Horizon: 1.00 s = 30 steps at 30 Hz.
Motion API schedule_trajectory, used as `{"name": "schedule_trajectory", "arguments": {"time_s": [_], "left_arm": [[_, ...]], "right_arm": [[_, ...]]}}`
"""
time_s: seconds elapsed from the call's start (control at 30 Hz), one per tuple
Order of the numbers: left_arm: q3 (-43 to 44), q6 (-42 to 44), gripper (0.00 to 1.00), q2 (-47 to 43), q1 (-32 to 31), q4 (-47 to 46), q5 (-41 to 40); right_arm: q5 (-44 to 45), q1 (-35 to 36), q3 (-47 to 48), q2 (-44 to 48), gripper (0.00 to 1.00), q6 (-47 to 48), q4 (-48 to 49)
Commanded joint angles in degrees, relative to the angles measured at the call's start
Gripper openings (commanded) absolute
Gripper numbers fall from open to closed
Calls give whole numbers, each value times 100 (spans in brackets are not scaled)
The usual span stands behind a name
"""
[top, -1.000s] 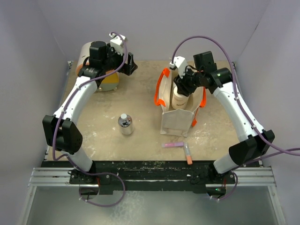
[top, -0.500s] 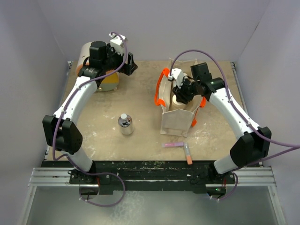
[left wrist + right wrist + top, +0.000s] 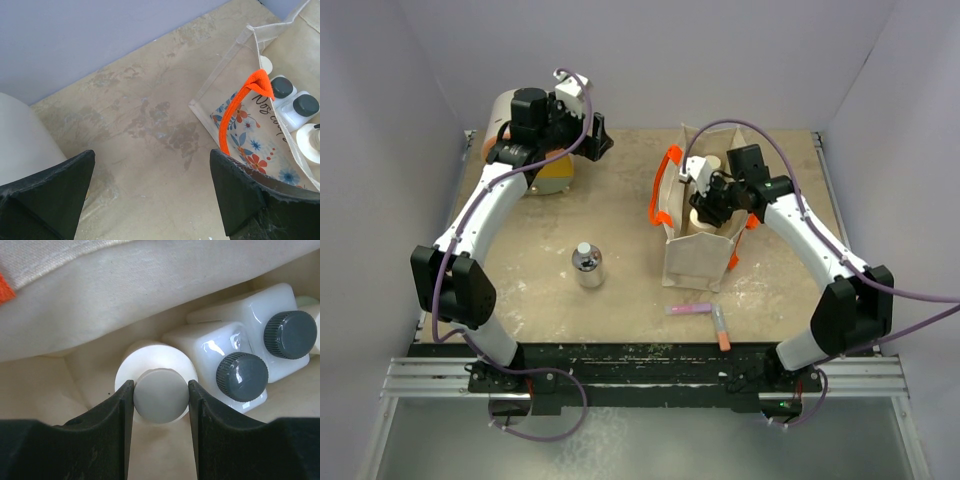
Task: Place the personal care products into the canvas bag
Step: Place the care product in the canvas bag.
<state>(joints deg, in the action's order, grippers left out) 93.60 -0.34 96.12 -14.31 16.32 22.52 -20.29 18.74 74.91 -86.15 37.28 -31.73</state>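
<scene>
Right claw (image 3: 161,390) clamped on pale bottle (image 3: 152,357) inside canvas bag (image 3: 692,262), beside two black-capped bottles (image 3: 242,376). Left claw (image 3: 150,165) apart, empty. Grey bottle (image 3: 587,263) not yet bagged.

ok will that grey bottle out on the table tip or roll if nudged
The grey bottle stands upright and looks squat, so it probably slides before tipping. Its round body would likely roll if knocked over. Its shiny surface may slip.
</scene>
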Motion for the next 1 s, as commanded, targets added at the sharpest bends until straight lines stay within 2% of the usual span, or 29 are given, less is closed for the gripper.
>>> {"name": "schedule_trajectory", "arguments": {"time_s": [0.0,0.2,0.27,0.53,0.7,0.97], "left_arm": [[66,208,99,-34,-28,-222,73],[41,634,99,-51,-22,23,494],[-13,875,99,-118,-21,182,643],[-472,1804,99,-486,-19,837,1084],[-588,2328,99,-671,-16,1420,1270],[-907,3300,99,-1275,-23,2496,1346]], "right_arm": [[-126,-114,73,65,0,233,852],[-177,-191,19,-139,0,312,700],[-193,-209,-13,-177,3,363,625],[-181,-251,-29,-283,33,388,410],[-185,-266,102,-221,42,484,182],[-258,-275,439,-56,68,496,-200]]}}
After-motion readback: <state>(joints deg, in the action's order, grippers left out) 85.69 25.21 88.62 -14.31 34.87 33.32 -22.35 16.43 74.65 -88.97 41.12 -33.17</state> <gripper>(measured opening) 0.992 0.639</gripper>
